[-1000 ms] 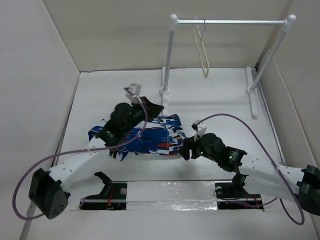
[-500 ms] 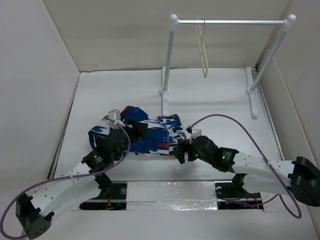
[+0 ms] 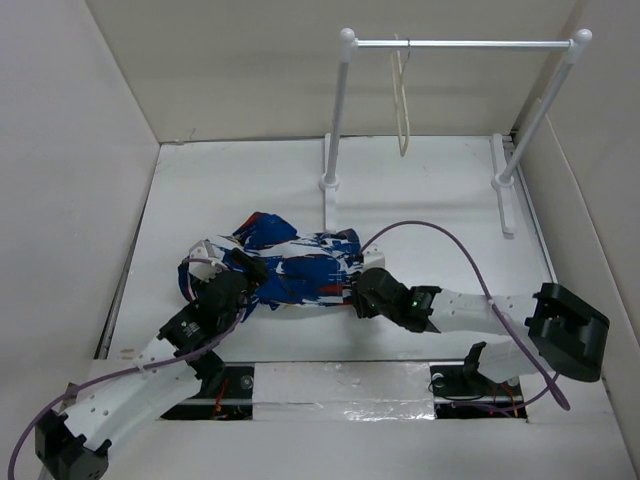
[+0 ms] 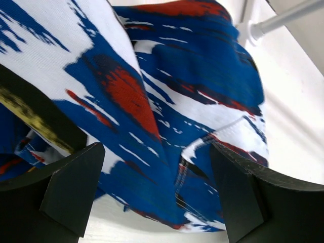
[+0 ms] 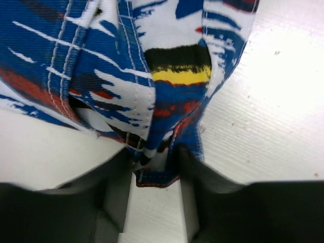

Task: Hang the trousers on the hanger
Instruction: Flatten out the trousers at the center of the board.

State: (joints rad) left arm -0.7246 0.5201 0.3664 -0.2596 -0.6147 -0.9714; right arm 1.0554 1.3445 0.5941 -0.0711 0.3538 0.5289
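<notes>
The trousers [image 3: 295, 268] lie on the counter [image 3: 430, 200], the hanger [image 3: 402, 110] bare: hanging all to do.
Overhead, trousers and hanger are well apart. Left wrist: left pincer [image 4: 152, 195] spread wide above cloth, gripping nothing. Right wrist: right pincer [image 5: 154, 177] clenched on a hem fold.

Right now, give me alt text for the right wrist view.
The right gripper pinches a bunched edge of blue, white and red patterned trousers, seen close up. They lie on a white table.
</notes>
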